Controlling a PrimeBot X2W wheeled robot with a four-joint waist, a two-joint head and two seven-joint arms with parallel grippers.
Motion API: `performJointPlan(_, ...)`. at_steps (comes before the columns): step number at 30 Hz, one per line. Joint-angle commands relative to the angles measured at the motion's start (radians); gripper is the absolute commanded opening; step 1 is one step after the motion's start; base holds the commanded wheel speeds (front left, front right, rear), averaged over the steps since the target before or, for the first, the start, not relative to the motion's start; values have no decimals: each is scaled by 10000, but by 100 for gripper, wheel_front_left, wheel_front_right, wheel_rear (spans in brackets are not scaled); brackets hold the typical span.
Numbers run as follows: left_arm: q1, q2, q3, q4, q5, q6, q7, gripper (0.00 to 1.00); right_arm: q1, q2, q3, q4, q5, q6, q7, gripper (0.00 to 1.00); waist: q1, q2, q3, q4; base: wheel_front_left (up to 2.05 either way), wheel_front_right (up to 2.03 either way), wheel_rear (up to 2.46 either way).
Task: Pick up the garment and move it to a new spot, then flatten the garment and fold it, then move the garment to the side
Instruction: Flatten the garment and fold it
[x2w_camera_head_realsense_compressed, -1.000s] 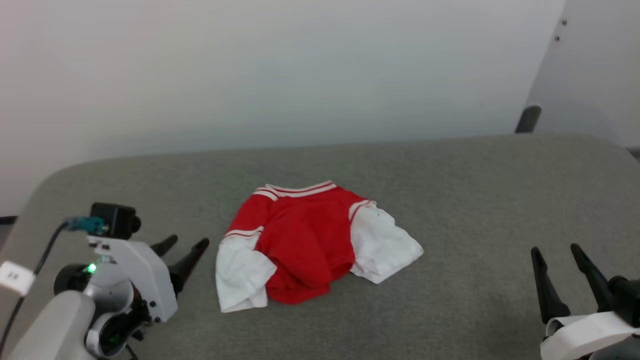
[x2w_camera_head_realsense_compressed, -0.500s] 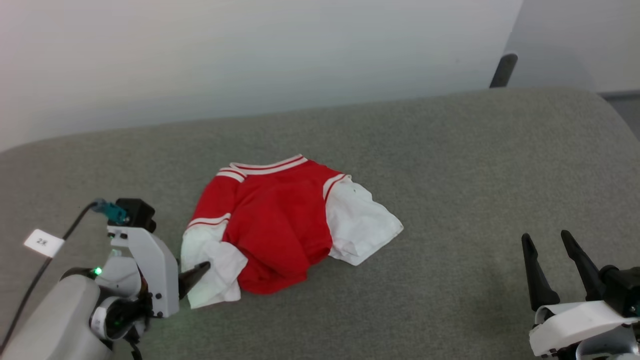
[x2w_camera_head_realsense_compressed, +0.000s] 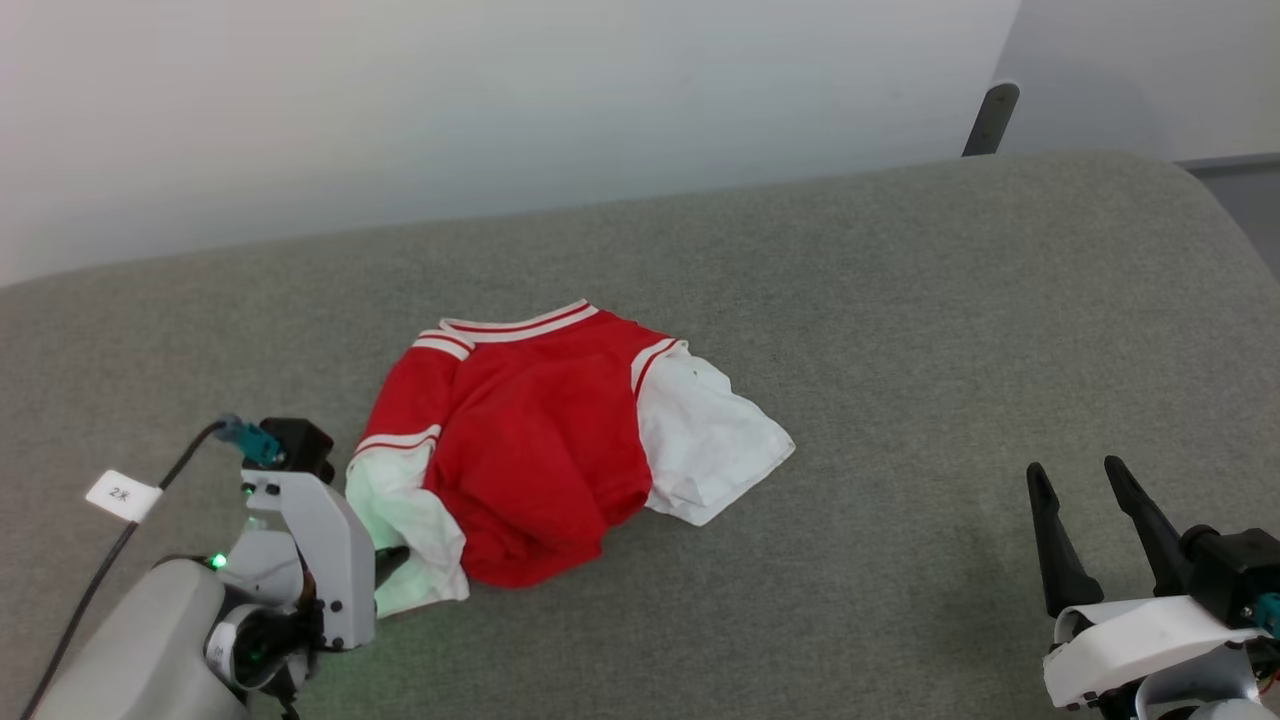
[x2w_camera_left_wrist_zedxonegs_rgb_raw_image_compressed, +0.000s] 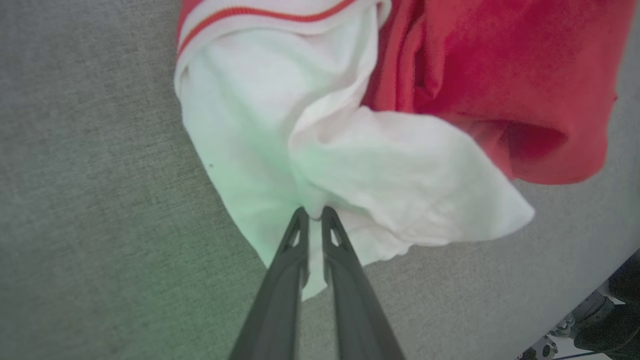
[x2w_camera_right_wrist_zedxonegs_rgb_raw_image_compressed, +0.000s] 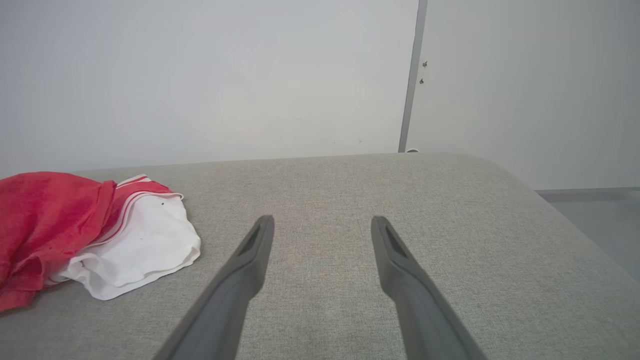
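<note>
Closed in from wide a second ago, the left fingers (x2w_camera_left_wrist_zedxonegs_rgb_raw_image_compressed: 290, 260) now pinch a white sleeve fold of the garment (x2w_camera_left_wrist_zedxonegs_rgb_raw_image_compressed: 380, 165) at bottom centre of the left wrist view. Crumpled, it lies left of centre on the grey bench (x2w_camera_head_realsense_compressed: 900, 350). At lower right, the right fingers (x2w_camera_head_realsense_compressed: 1050, 560) stand wide apart above the bench.

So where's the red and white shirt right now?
In the head view the T-shirt lies crumpled on the grey surface, left of the middle; the left gripper pinches its near white sleeve.
</note>
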Motion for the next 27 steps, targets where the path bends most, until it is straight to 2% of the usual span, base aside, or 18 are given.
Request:
performJointPlan(1, -108, -41, 14, 40, -87, -66, -75, 0, 1, -2, 22, 8, -46, 1, -1, 100, 0, 0, -62, 26, 0, 0, 0)
performJointPlan(13, -285, 168, 14, -2, -211, -90, -173, 0, 335, -12, -75, -275, -147, 1, 243, 100, 0, 0, -407, 285, 0, 0, 0)
performJointPlan(27, 99, 1222, 810, 20, -277, 421, -724, 0, 291, -188, -130, -454, -22, 1, 414, 100, 0, 0, -500, 601, 0, 0, 0)
